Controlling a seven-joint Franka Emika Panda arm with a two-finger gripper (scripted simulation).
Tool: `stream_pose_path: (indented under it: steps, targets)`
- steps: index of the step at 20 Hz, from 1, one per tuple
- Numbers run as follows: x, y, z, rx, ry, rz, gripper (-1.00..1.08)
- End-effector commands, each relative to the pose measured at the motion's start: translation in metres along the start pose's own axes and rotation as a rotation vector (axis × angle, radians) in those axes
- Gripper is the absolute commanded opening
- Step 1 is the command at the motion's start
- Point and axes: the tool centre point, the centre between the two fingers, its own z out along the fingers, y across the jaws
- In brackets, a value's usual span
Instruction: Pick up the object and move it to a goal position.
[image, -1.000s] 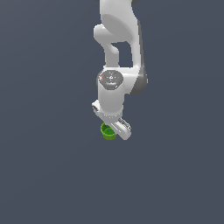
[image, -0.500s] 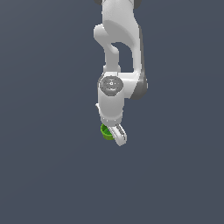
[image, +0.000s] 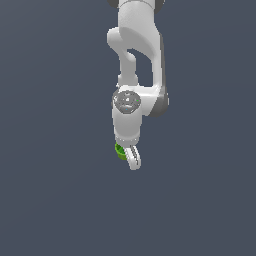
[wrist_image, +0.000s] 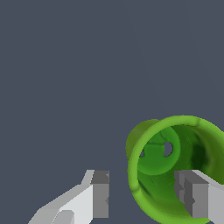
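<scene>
On wrist cam I see the gripper (wrist_image: 146, 199) w/ fingers spread, nothing clamped: one pad (wrist_image: 101, 194) sits outside the green cup (wrist_image: 175, 168), the other looks inside its mouth, so they straddle the near wall, prob. for a rim pinch. Cup stands upright, opening toward cam. Farther off, in exterior view, it peeks out just beside the gripper (image: 131, 157) on the view's left, on plain gray floor (image: 50, 200).
</scene>
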Motion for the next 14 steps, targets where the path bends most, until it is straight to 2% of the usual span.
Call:
stream_pose_path:
  steps: [1, 9, 14]
  targets:
    - [0.0, -0.001, 0.001, 0.0, 0.001, 0.025, 0.28]
    - [0.0, -0.001, 0.004, 0.0, 0.001, 0.038, 0.28]
    - [0.0, -0.001, 0.022, 0.0, 0.001, 0.041, 0.28]
